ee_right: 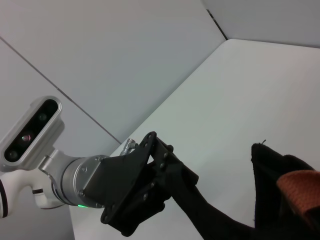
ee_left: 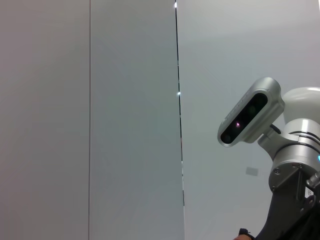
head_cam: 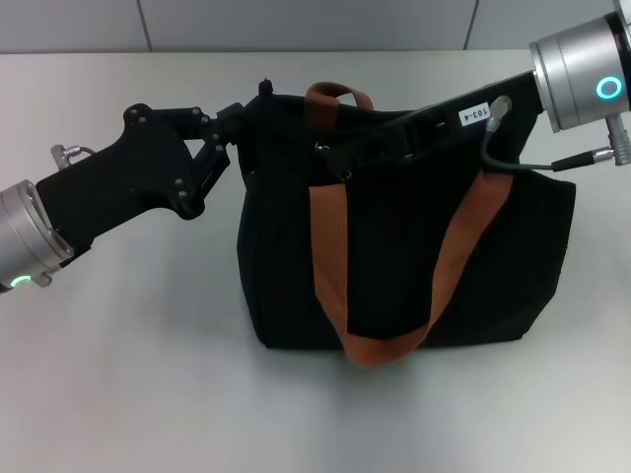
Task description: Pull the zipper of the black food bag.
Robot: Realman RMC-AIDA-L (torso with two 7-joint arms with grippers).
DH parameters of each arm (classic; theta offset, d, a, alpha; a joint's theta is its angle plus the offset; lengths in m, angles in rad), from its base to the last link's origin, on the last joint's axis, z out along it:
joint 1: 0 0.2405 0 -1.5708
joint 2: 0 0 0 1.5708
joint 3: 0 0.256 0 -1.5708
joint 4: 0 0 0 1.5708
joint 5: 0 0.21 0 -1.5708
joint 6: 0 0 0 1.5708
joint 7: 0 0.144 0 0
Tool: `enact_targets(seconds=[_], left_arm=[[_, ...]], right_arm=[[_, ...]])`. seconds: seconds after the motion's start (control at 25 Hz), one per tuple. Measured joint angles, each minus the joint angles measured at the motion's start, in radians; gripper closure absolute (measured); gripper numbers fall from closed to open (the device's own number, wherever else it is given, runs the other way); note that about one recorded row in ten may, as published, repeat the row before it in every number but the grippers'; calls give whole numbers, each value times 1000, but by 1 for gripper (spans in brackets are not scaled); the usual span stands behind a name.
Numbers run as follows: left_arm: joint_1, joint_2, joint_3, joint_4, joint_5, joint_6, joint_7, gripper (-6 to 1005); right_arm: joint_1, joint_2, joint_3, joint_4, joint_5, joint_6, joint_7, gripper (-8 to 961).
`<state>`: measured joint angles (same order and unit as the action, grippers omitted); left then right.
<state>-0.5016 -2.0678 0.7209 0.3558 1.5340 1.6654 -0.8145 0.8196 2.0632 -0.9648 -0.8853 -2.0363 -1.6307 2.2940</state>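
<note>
The black food bag (head_cam: 404, 256) is being stood upright on the bench (head_cam: 128, 394), its front strap handle (head_cam: 394, 345) hanging nearest. At the bag's top left corner the left claw (head_cam: 242, 123) is being pressed in, seemingly bracing the fabric. Along the top edge the right claw (head_cam: 330, 153) is pulling the zipper, which cannot be made out. The left claw is shut; whether the right claw is open cannot be told. The head view and the right wrist view are showing the left claw (ee_right: 220, 222) against the bag's corner; the left wrist view is showing wall and the right arm.
</note>
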Motion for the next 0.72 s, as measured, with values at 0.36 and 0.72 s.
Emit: enact_targets(seconds=[0.36, 0.72], left_arm=[[0, 0, 0, 2, 0, 1, 0, 983], [0, 0, -3, 4, 0, 0, 0, 982]], right_arm=[[-14, 0, 0, -23, -7, -1, 11, 955], [-22, 1, 0, -45, -33, 1, 34, 955]])
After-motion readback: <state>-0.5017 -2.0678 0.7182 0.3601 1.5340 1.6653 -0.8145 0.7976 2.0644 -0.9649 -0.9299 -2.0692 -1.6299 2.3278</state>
